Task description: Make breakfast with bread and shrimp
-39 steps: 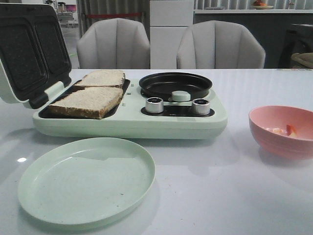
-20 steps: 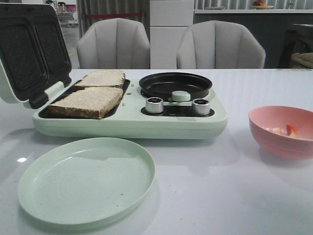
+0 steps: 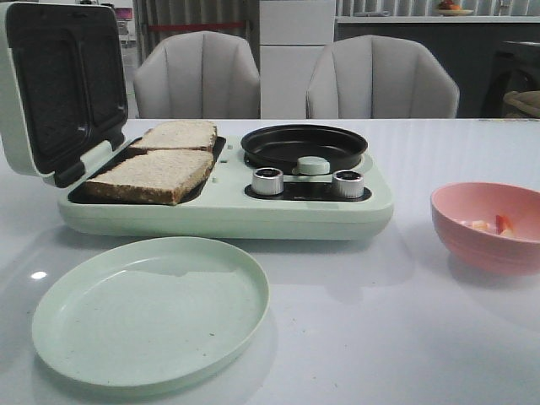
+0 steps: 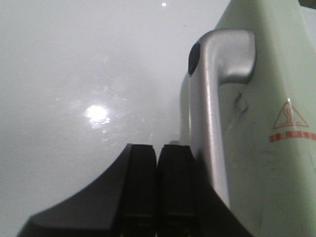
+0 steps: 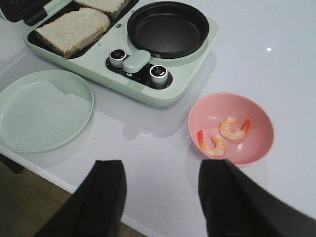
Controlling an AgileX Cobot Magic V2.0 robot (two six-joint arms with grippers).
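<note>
A: Which step is in hand?
B: The bread [image 3: 160, 164] lies in the opened maker [image 3: 228, 207]; the left gripper [image 4: 157, 163], pressed closed and empty, sits beside the lid handle [image 4: 217, 98].
A: And next?
B: The raised lid must be closed over the bread; the shrimp [image 5: 222, 136] stay in the pink bowl [image 5: 261, 143], near the surface's right edge, and the right gripper [image 5: 160, 190] is held wide apart and empty.

The front view cuts off the pink bowl [image 3: 489, 226] and the raised lid [image 3: 51, 84].

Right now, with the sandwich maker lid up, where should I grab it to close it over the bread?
Grip the lid's silver handle, a bar standing off the lid's outer face, leaving a gap for a finger. Come from behind the raised lid, on the robot's left. The left gripper is shut beside the handle, so open it first.
</note>
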